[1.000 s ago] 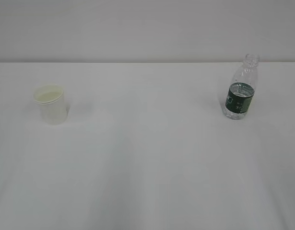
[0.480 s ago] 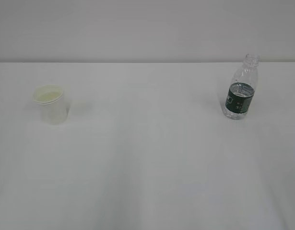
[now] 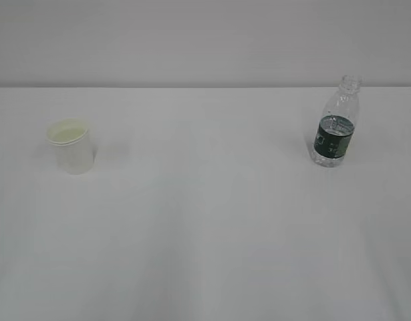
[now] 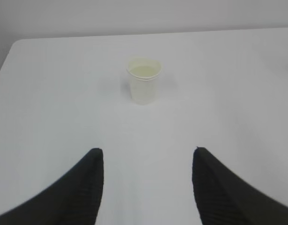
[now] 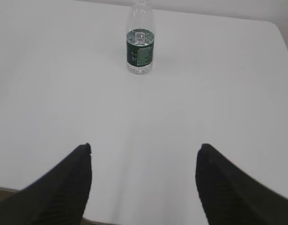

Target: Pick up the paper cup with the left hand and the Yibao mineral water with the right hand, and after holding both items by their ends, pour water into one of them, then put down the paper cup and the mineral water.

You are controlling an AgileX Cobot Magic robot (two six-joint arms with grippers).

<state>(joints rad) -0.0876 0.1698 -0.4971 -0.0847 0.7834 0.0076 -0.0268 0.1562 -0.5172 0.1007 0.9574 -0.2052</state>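
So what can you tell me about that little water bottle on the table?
The bottle is small, clear ribbed plastic with a dark green label band printed in white. Its neck is open, with no cap. It stands upright on the white table, on the right side toward the back, far from the cup. Only the table touches it.
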